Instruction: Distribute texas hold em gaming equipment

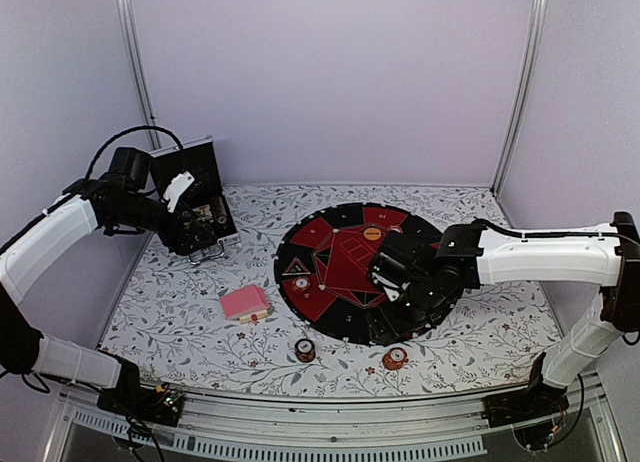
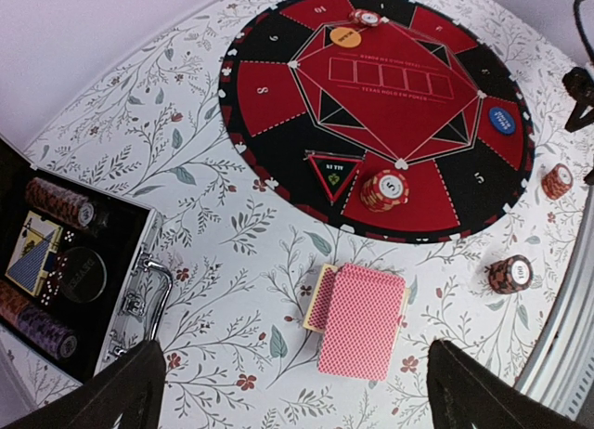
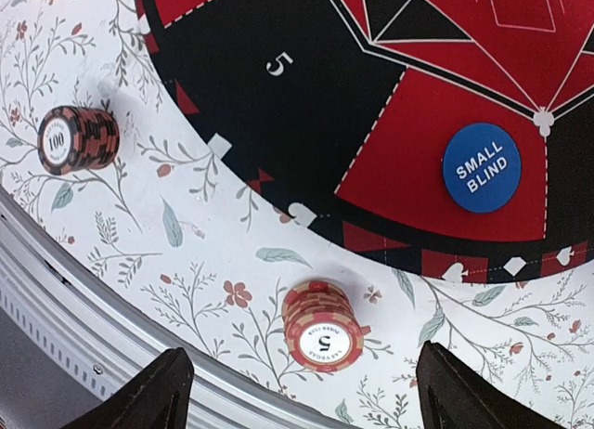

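Already set on round mat: orange button disc, blue small-blind disc, two red-and-white chip stacks. Left off it, nearby: pink-backed card deck, brown chip stack, another red-and-white stack. Spread wide, holding nothing: left gripper, right gripper. Judged about half done.

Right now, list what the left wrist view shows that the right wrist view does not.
Left wrist only: the open black case holding chip rows, the pink-backed card deck, the orange button disc, a red-and-white chip stack beside the triangle on the mat, and another near the orange disc. Right wrist only: readable SMALL BLIND lettering on the blue button disc. Both: that blue disc, the brown 100 chip stack and the red-and-white 5 chip stack, both off the mat.
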`<state>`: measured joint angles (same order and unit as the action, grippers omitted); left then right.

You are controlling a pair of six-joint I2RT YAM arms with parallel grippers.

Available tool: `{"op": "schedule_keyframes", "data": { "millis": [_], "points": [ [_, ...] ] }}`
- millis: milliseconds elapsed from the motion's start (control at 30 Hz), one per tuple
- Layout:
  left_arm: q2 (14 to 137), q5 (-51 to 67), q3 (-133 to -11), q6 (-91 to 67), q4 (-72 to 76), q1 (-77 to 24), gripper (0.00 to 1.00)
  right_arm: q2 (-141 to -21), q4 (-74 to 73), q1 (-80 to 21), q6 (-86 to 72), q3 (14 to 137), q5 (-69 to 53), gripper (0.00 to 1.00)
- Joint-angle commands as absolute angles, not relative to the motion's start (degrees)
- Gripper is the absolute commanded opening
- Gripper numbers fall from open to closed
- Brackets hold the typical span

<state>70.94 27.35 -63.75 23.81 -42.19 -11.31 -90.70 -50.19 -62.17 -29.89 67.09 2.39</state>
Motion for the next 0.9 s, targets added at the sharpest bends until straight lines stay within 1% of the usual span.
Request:
{"op": "schedule_keyframes", "data": {
  "millis": [0, 267, 433, 700, 867],
  "points": [
    [70.9, 27.6, -63.9, 23.9, -42.4, -12.0, 1.00, -87.7, -51.5, -63.2, -33.0, 63.2, 1.5, 0.88],
    [70.8, 27.5, -64.1, 23.9, -42.8, -12.0, 1.00, -88.9, -46.7, -63.1, -33.0, 58.4, 0.6, 0.88],
    [71.0, 27.6, -64.7, 23.8, -43.0, -12.0, 1.00, -91.9, -44.6, -63.1, -31.6, 58.5, 0.6, 0.87],
    [71.2, 27.5, -64.8, 24.1, -43.1, -12.0, 1.00, -95.8, -41.7, -63.2, -29.9, 58.1, -3.0, 0.87],
    [71.6, 27.7, -64.9, 24.3, -43.0, -11.9, 1.00, -97.3, -41.3, -63.1, -29.4, 58.1, -2.7, 0.83]
  ]
}}
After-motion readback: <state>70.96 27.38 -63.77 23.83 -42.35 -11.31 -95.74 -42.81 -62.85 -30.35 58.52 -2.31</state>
